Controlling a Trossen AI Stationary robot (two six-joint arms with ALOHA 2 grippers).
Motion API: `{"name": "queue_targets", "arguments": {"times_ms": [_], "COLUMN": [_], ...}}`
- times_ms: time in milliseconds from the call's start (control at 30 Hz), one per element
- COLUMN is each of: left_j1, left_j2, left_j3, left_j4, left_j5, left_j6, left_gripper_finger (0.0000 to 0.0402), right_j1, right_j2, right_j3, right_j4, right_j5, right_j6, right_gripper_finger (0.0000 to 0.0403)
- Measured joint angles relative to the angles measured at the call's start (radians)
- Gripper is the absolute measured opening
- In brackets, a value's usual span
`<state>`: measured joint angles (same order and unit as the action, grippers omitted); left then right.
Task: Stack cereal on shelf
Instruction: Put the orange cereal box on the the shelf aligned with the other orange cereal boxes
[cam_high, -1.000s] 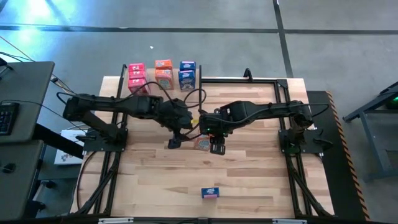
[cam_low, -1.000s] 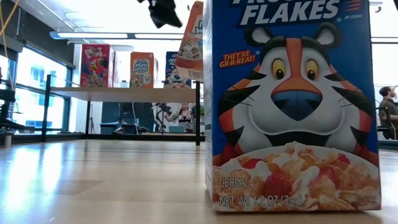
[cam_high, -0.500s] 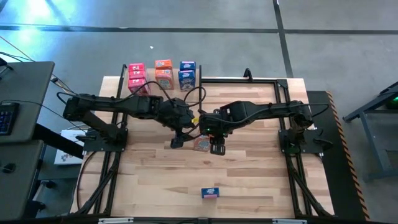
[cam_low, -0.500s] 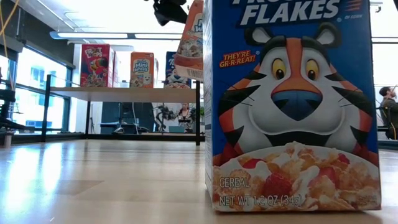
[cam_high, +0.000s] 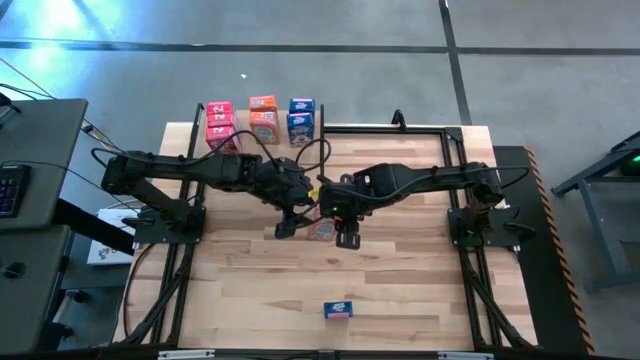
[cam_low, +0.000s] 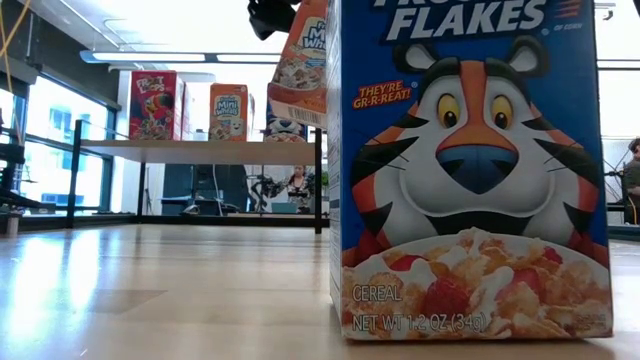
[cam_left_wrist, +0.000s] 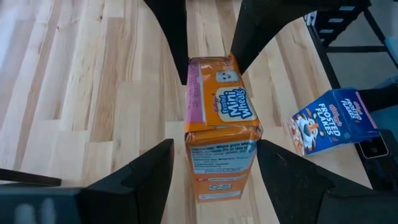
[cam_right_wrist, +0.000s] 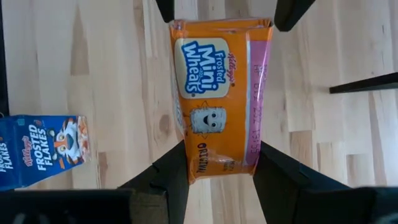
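Orange cereal box (cam_right_wrist: 219, 96) clamped in my right gripper (cam_right_wrist: 219, 163), left gripper (cam_left_wrist: 211, 165) parted around its far end, contact unclear, blue box (cam_low: 470, 170) blocks my low view.

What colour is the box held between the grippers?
Orange with a pink side panel: the box, clearest in the right wrist view.

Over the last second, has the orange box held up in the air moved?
Yes. In the low view the orange box has risen and shifted slightly left relative to the big blue box standing on the table.
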<state>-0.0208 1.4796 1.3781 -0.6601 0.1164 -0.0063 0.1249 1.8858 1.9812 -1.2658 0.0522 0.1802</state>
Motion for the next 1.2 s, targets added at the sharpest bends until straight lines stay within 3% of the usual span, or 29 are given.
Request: {"name": "queue_targets", "arguments": {"times_ms": [333, 967, 1200], "left_j1": [0.001, 0.0, 0.0], "left_j2": [0.0, 0.0, 0.0], "left_j3": [0.0, 0.0, 0.0], "left_j4": [0.017, 0.017, 0.016], "left_j5": [-0.005, 0.004, 0.004], "left_j6": [-0.035, -0.019, -0.018], "left_gripper_finger": [0.0223, 0.0223, 0.0198], "right_j1": [0.0, 0.0, 0.0], "right_j2": [0.0, 0.0, 0.0], "right_j3": [0.0, 0.0, 0.0], "right_j4": [0.031, 0.081, 0.077], "right_j5": [0.05, -0.001, 0.0], "right_j6": [0.089, 0.082, 0.082], "right_gripper_finger": [0.0142, 0.0142, 0.0142]}}
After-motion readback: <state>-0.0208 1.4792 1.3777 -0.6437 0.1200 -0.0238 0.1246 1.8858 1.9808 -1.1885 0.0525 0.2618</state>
